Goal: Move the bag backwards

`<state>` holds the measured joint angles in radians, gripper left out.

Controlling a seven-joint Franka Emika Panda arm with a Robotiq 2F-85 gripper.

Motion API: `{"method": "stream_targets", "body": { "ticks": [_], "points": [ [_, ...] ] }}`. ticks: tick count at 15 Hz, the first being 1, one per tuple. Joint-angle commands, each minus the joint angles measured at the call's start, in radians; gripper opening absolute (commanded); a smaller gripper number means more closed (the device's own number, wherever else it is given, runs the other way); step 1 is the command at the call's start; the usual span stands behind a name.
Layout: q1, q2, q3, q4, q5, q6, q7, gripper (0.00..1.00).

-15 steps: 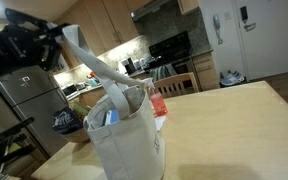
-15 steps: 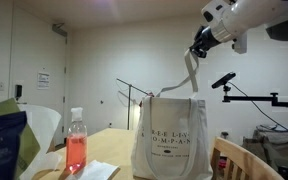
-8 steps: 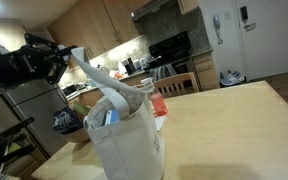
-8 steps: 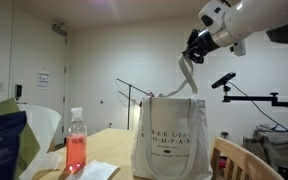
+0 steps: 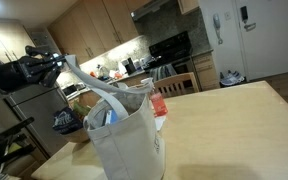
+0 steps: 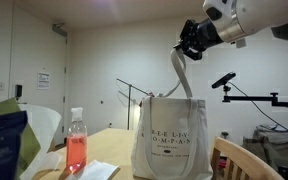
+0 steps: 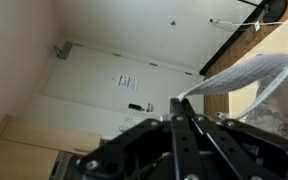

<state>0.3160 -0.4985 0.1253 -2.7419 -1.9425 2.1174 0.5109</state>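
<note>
The bag (image 5: 129, 135) is a large off-white fabric tote with a small dark square logo, standing upright on the wooden table (image 5: 234, 120); it also shows in an exterior view (image 6: 172, 145) with printed lettering. My gripper (image 5: 62, 62) is above and to one side of it, shut on the bag's strap (image 5: 94, 80), which is held up in a loose curve. The gripper also shows in an exterior view (image 6: 187, 47) and in the wrist view (image 7: 179, 103), with the strap (image 7: 244, 75) pinched between the fingertips.
A clear bottle of red liquid (image 6: 76, 150) stands on the table beside the bag, also partly visible behind it (image 5: 158, 105). A green packet (image 6: 2, 140) is close to the camera. A chair back (image 6: 234, 160) stands near the bag. Kitchen cabinets and a stove lie behind.
My gripper has moved sideways away from above the bag, drawing the strap out at a longer slant. The bag's body has stayed in place.
</note>
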Motion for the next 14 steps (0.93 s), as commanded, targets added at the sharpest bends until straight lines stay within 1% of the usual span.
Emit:
{"method": "stream_targets", "body": {
  "ticks": [1,5,9,14],
  "points": [
    [0.018,0.016,-0.001,0.005,-0.069,0.050,-0.055,0.00],
    [0.024,0.029,-0.006,-0.005,-0.157,0.125,-0.098,0.00],
    [0.015,0.034,-0.029,-0.010,-0.235,0.210,-0.136,0.00],
    [-0.001,0.028,-0.107,-0.010,-0.338,0.403,-0.141,0.00]
  ]
}}
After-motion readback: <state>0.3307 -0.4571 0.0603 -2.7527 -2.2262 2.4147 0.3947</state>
